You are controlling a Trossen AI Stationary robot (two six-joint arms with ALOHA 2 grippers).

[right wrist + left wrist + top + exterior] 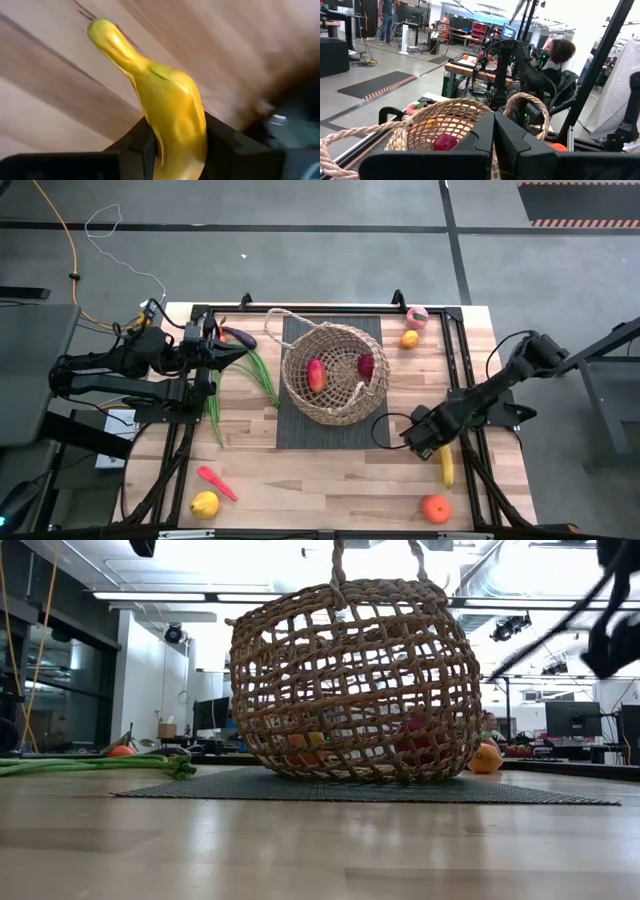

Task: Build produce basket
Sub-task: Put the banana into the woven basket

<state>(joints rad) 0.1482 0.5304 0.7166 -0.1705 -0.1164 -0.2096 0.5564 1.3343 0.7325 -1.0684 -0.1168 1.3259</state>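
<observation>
The tan woven basket (335,375) stands on a dark mat (300,430), with a red-orange fruit (316,374) and a dark red fruit (366,366) lying in it. My left gripper (235,352) hovers shut at the basket's left, over the green bean stalks (255,375) and next to the purple eggplant (238,337); its fingers (494,135) touch nothing. My right gripper (437,442) is to the basket's right, toward the near edge, shut on the yellow banana (446,465). In the low view the basket (355,680) fills the middle. My right gripper pinches the banana between its two fingers at the thick part near one end (175,135). The rest of the banana sticks out past the fingers, and its narrow tip (100,27) points toward the table's near edge. Whether it is clear of the wood I cannot tell.
An orange (435,508) lies at the near right corner. A lemon (204,504) and a red vegetable (215,482) lie at the near left. A pink fruit (417,317) and a small orange fruit (409,339) sit at the far right. A person (560,52) sits beyond the table.
</observation>
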